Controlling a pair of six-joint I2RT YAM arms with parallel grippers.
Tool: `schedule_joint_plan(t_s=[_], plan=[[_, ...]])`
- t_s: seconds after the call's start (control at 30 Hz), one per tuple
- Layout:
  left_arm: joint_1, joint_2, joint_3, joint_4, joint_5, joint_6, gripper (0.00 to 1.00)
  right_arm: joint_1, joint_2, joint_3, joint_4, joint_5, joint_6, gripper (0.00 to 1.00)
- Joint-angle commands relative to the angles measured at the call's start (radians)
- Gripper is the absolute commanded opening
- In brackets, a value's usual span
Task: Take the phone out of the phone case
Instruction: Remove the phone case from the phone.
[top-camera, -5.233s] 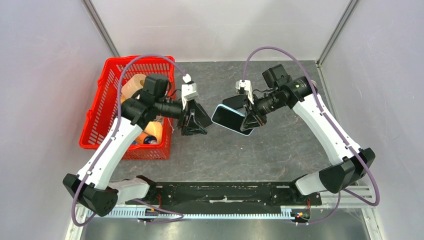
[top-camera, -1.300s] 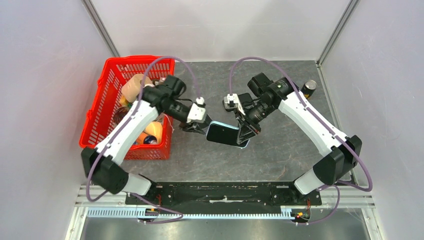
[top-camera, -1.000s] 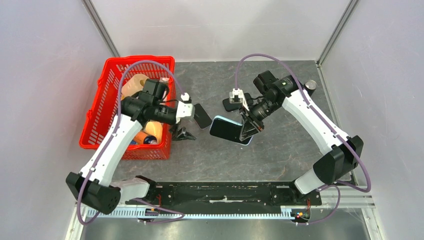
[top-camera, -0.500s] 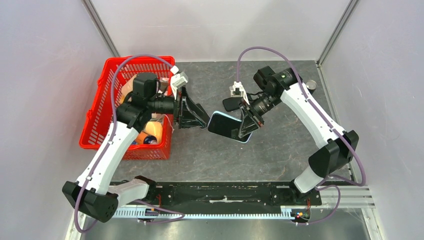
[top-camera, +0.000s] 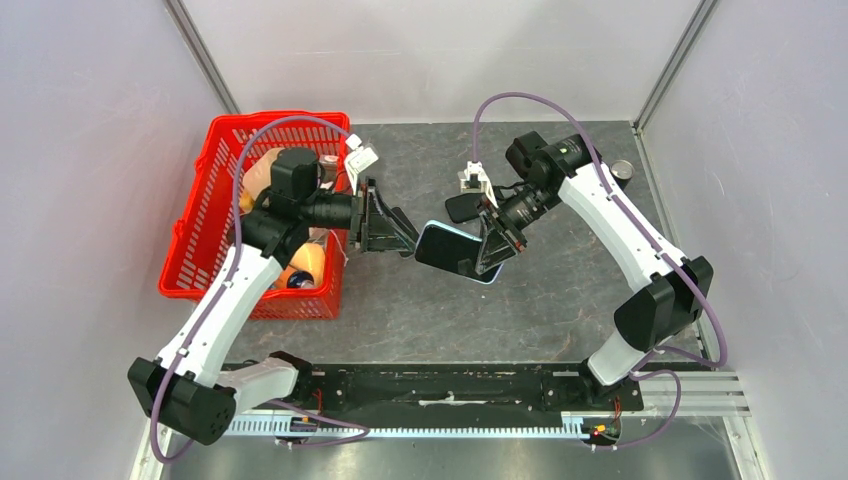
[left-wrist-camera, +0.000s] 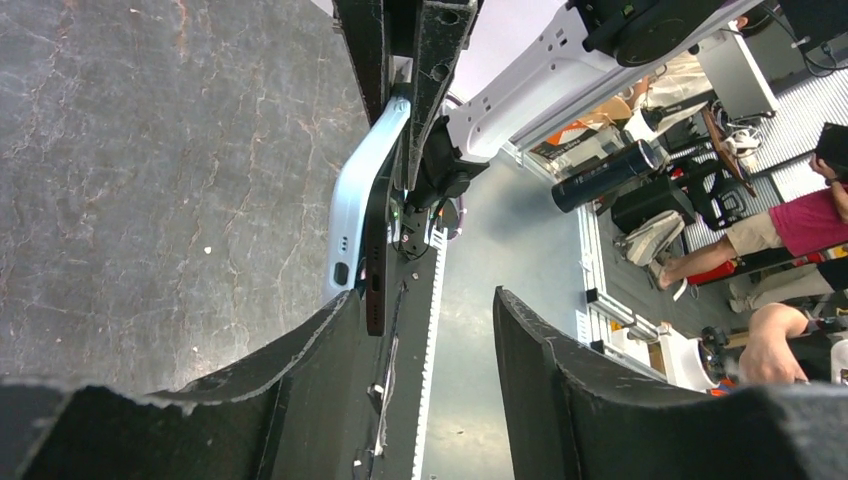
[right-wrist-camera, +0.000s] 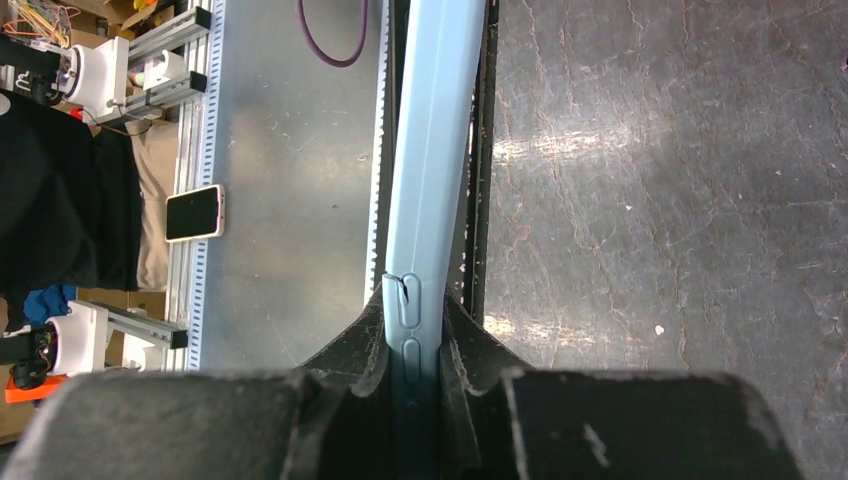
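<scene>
Where the two arms meet over the middle of the grey surface (top-camera: 560, 300), I see the phone (top-camera: 450, 252) held in mid-air, screen up and tilted, partly out of its pale blue phone case (top-camera: 428, 232).

Right gripper (top-camera: 488, 256): clamped on the phone and case at the end nearer its own arm, with one finger on the case's back and one on the screen side. My right wrist view shows both fingers pressed tight against the phone, edge-on between them, with the case's side buttons at the grip.

Left gripper (top-camera: 408, 244): jaws apart, at the phone's opposite end. In my left wrist view the phone's short end — ports and dark front edge showing — sits just at the tip of one finger (left-wrist-camera: 300, 350). The other finger stands off with a plain gap between. Whether the near finger touches the phone I cannot tell.

Red basket (top-camera: 200, 220): at the left of the surface, under the left arm, holding several items I cannot make out — well apart from the phone.
</scene>
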Motion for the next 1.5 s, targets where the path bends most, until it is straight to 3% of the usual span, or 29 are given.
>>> schedule_joint_plan(t_s=[0.0,1.47], plan=[[-0.022,-0.018,-0.008,0.053,-0.006,-0.045,0.57,-0.002,-0.002,0.049,-0.045,-0.084,-0.011,0.00],[-0.137,0.018,-0.053,0.146,-0.135,0.043,0.49,-0.002,-0.029,0.007,-0.073,-0.098,-0.059,0.00]])
